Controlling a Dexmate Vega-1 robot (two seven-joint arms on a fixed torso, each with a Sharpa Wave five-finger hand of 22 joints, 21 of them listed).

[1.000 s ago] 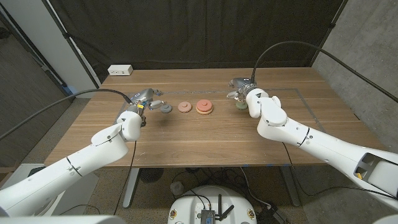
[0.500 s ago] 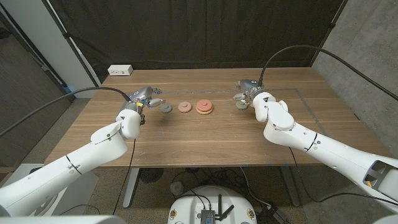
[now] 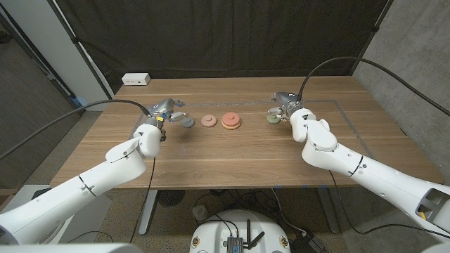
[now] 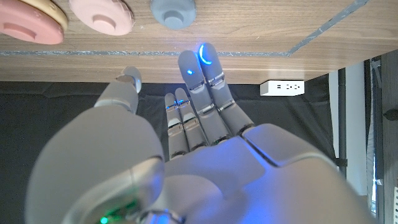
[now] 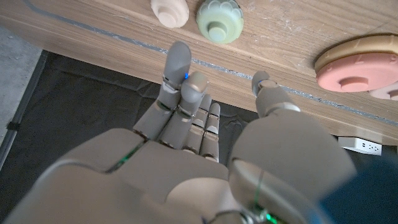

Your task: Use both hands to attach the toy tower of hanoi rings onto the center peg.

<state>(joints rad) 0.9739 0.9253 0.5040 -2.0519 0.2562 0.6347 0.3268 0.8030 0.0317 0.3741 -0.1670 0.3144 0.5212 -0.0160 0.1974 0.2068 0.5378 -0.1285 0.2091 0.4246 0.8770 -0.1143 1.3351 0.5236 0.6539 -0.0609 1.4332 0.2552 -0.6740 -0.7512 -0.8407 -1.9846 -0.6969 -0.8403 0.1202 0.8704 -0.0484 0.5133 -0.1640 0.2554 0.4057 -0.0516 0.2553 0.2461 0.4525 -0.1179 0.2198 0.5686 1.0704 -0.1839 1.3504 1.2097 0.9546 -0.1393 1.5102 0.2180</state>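
Both hands were seen raised over a wooden table [image 3: 232, 158], each with fingers spread and nothing held. Robot's left hand [image 3: 166, 110] was placed just beside a grey ring [image 3: 188, 121], its fingers [image 4: 208, 74] reaching toward it without clear contact. Robot's right hand [image 3: 285, 102] was held close to a pale green ring [image 3: 271, 119], with a cream piece [image 5: 169, 11] lying just beside that ring in the right wrist view. Between the two hands, a small pink ring [image 3: 208, 121] was laid flat on the table, and next to it a larger pink ring was stacked on a tan ring at the centre peg [image 3: 230, 121]. Nothing was seen lying between either hand and its nearest ring. A white power strip [image 3: 136, 79] was set at the far left edge of the table, before a black curtain [image 3: 225, 35].
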